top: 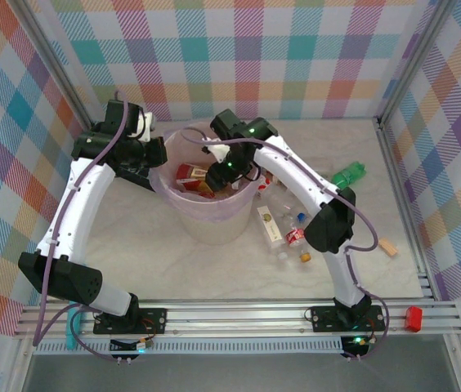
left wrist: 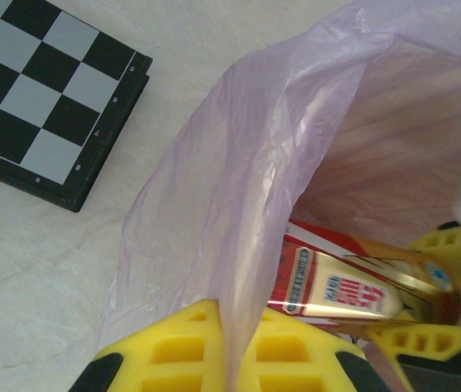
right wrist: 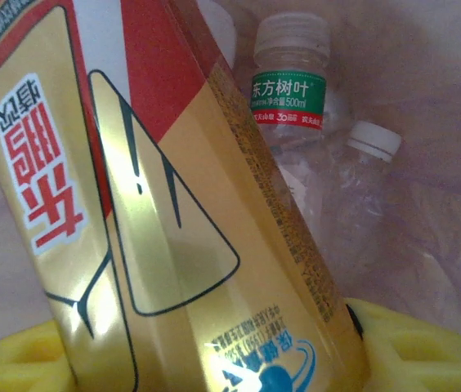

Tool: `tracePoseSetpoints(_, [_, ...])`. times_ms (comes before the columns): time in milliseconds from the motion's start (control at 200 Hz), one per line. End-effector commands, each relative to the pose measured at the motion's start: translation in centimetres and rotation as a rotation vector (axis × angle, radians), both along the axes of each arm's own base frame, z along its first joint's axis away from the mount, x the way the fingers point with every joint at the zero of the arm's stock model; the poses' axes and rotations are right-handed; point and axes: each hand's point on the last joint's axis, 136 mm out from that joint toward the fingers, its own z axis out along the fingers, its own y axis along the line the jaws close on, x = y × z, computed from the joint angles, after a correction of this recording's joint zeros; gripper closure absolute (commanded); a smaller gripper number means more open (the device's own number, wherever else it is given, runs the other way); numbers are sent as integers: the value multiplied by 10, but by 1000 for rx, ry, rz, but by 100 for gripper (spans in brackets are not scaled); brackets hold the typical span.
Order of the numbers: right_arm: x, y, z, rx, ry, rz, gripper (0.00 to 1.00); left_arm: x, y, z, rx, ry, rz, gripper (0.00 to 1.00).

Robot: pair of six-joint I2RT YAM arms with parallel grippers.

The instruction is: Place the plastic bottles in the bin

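1. While the right jaws released a red-and-gold plastic bottle (right wrist: 173, 245) inside the round pale-pink bin (top: 206, 230), the left jaws pinched its lilac bag (left wrist: 214, 204).
2. Two clear bottles (right wrist: 289, 82) lay inside already; several loose bottles (top: 270, 222), incl. a green bottle (top: 347, 174), lay on the pale surface (top: 214, 273).

The left gripper (left wrist: 230, 353) had its yellow fingers (left wrist: 165, 349) pinched on the lilac bag (left wrist: 214, 204), film running up between them. Inside, the right gripper (left wrist: 431, 287) released a red-and-gold bottle (left wrist: 337, 290). A checkerboard (left wrist: 42, 98) lay on the pale table (left wrist: 51, 286).

Crowded bin (top: 208, 231) mouth: left pincer (top: 157, 157), right pincer (top: 224, 173), released bottle (right wrist: 173, 229); cluttered table (top: 341, 140) beyond.
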Motion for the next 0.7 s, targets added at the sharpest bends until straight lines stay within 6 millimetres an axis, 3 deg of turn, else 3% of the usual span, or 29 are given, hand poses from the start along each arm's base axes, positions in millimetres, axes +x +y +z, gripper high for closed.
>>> tracePoseSetpoints(0, [-3,15,-18,17,36,-3,39,2,-18,12,-76,-27,-28,100])
tracePoseSetpoints(70, [-4,17,-27,12,60,-6,38,2,-18,12,-75,-28,-29,100])
tracePoseSetpoints(165, [-6,18,-34,1,72,-8,27,2,-18,12,-77,-28,-29,100])
tracePoseSetpoints(340, [-7,18,-24,11,62,-6,13,3,-19,11,-78,-26,-32,100])
tracePoseSetpoints(445, [-6,18,1,41,26,-2,9,2,-19,10,-79,-25,-30,100])
tracePoseSetpoints(550, [-7,18,43,109,-41,3,0,2,-19,11,-79,-28,-30,100])
tracePoseSetpoints(695, [-14,11,98,193,-126,4,1,2,-19,10,-78,-27,-29,100])
